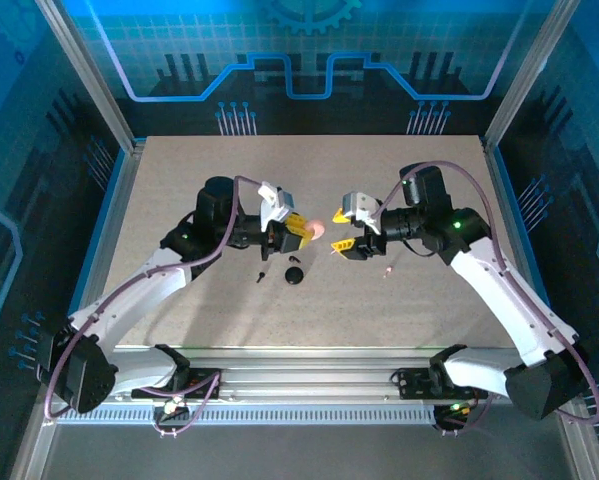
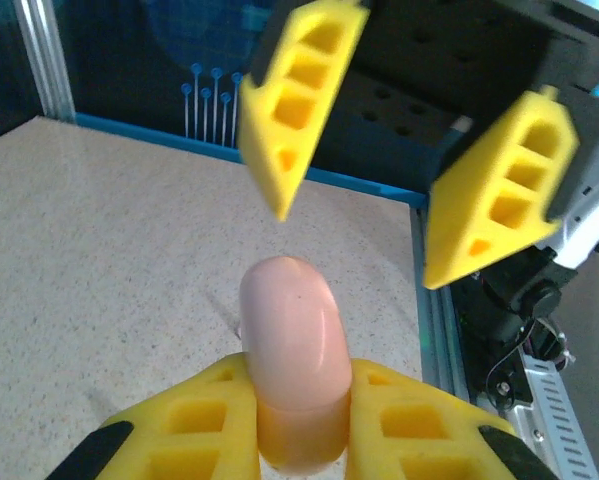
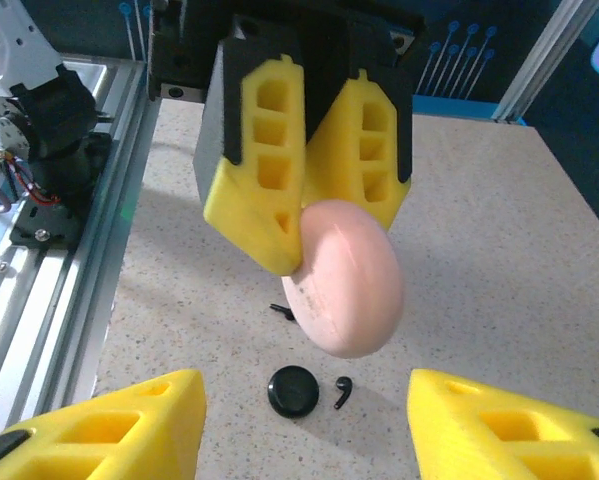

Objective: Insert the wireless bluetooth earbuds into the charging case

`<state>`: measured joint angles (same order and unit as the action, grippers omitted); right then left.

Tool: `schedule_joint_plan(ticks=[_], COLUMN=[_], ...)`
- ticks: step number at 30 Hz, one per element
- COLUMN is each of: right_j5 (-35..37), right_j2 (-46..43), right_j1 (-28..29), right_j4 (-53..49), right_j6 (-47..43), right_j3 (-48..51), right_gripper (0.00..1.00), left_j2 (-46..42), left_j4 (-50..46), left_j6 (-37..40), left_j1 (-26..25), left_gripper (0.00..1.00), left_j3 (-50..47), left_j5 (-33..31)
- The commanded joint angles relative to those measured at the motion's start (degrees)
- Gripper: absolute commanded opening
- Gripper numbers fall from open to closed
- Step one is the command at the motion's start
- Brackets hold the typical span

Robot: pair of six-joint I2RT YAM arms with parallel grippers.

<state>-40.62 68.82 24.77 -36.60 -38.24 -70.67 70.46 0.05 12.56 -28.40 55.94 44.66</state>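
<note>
Bearing for the next move

Left gripper (image 1: 305, 229): jaws clamped on a pale pink round plastic charging case (image 1: 317, 229), held clear above the speckled beige table top (image 1: 179, 180). In the left wrist view the case stands on edge between the yellow fingers, its narrow rim pointing away from the wrist. No open lid can be made out.

Right gripper (image 1: 345, 226): jaws apart, nothing between them. It faces the left gripper head-on at about the same height. The pink case lies straight ahead of its fingertips, just beside them and not touching. In the right wrist view the case's broad face is turned towards this gripper.

Judgement: the move turns on this arm-to-arm line. The right jaws are lined up on the case, and a short advance along their own axis would put a finger on either side of it.

On the table, outward from there:
- black round charging case (image 3: 293, 390), under and just nearer the bases than the held case
- tiny black short-stemmed earbud (image 3: 342, 392), lying flat just beside the black case
- tiny pale pink earbud (image 1: 387, 270), on the right arm's side, apart from both cases; the right arm is the nearer one to it
</note>
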Motion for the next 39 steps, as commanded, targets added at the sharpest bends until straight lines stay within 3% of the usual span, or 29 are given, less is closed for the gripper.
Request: schedule_joint_plan(ticks=[1,7,23,29,35,37,39], right_j5=[-3.6,-3.5,-4.6,-4.7,-4.3,-4.0,-3.4], right_j2=[1.8,5.9,10.5,11.3,11.1,10.7,10.3], right_j1=[-0.1,2.0,5.8,6.0,6.1,6.1,5.9], right_j4=[-4.0,-8.7,-11.9,-12.6,-12.6,-12.3,-11.9], right_j6=[-3.4,-6.6,-8.7,-8.8,-9.3,-9.4,-9.4], right_j3=[-3.5,-8.2,-12.0,-12.6,-12.7,-12.5,-12.3], right_gripper=[0.55,0.54,0.46,0.37,0.22,0.17,0.15], left_j2=[-2.7,-2.4,-2.6,-2.7,-2.7,-2.7,-2.9], left_j4=[2.0,-4.9,-4.0,-3.5,-3.7,-3.7,-3.6], left_j6=[7.1,12.2,12.4,12.2,12.4,12.6,12.8], left_j1=[-0.4,-0.5,-0.6,-0.6,-0.7,-0.7,-0.8], left_gripper=[0.09,0.10,0.10,0.09,0.10,0.13,0.24], left_j3=[-1.7,0.5,0.5,0.5,0.6,0.5,0.2], left_j5=[4.5,4.8,5.0,5.3,5.1,4.9,4.4])
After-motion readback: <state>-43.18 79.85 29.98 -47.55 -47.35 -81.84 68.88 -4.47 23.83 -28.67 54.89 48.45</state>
